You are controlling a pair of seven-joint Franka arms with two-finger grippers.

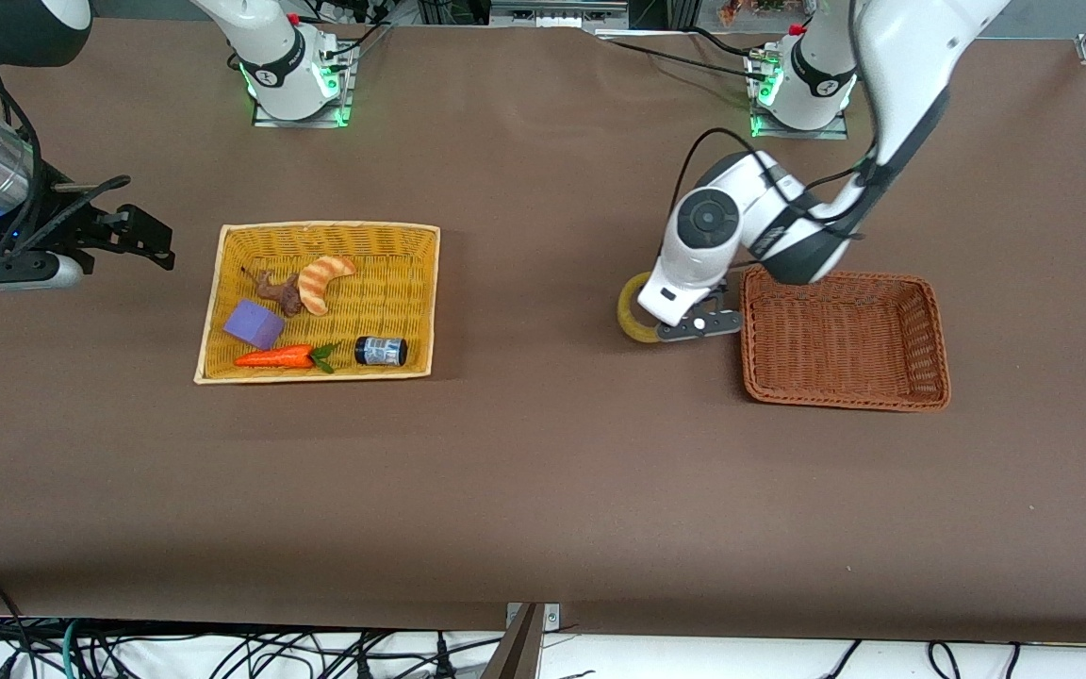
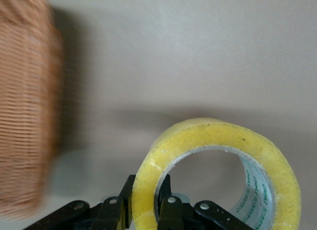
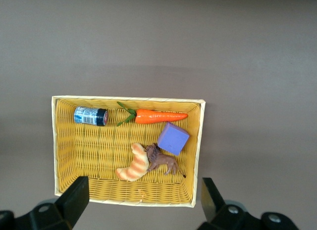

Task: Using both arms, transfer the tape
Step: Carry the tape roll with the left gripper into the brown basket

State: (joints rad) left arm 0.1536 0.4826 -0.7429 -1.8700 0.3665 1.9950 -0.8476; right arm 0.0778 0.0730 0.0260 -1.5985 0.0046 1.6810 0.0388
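Note:
The tape (image 1: 634, 311), a yellowish roll with a wide grey-white core, hangs in my left gripper (image 1: 667, 325) just above the table, beside the brown wicker basket (image 1: 843, 396). In the left wrist view the fingers (image 2: 171, 207) clamp the tape's wall (image 2: 218, 141), one outside and one in the core hole. My right gripper (image 1: 152, 240) is open and empty, up in the air at the right arm's end of the table, beside the yellow wicker basket (image 1: 416, 240). In the right wrist view its wide-spread fingers (image 3: 74, 198) frame that basket (image 3: 64, 156).
The yellow basket holds a carrot (image 1: 277, 357), a purple block (image 1: 255, 324), a croissant (image 1: 322, 279), a small brown toy animal (image 1: 279, 292) and a small black jar (image 1: 381, 351). The brown basket is empty. Brown cloth covers the table.

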